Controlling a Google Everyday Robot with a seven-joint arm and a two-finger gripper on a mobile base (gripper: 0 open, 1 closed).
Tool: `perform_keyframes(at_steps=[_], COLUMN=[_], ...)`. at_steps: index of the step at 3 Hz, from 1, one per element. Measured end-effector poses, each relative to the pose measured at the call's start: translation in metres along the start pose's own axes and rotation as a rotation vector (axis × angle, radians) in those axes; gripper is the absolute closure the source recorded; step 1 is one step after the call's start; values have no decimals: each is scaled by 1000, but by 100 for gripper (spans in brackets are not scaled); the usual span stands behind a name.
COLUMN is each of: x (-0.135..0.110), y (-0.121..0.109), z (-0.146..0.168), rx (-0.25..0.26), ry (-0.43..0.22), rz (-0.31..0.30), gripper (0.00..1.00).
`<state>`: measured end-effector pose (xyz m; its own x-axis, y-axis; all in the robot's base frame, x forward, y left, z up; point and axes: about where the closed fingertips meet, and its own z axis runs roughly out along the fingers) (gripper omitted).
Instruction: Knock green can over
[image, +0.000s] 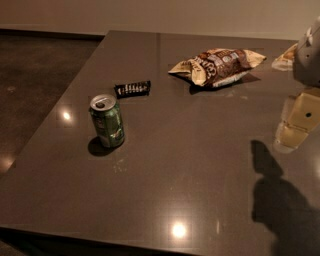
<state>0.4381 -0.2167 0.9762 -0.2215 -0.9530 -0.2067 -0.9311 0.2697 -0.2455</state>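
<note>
The green can (107, 121) stands upright on the dark table (190, 170), left of the middle, its silver top and pull-tab facing up. My gripper (296, 124) hangs at the right edge of the view, above the table's right side. It is far to the right of the can and does not touch it. The arm's upper part is cut off by the frame edge.
A brown and cream chip bag (217, 65) lies at the back centre. A small black packet (132, 88) lies just behind the can. A pale finger of my gripper hangs at the back right. The arm's shadow (280, 200) falls front right. Dark floor lies left of the table.
</note>
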Motion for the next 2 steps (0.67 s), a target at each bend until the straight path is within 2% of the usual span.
perform_keyframes(at_steps=[1,2], x=[0,-16], y=[0,-12], z=[0,7], rx=[0,-6], ry=[0,-65], rz=[0,18], gripper=[0,0])
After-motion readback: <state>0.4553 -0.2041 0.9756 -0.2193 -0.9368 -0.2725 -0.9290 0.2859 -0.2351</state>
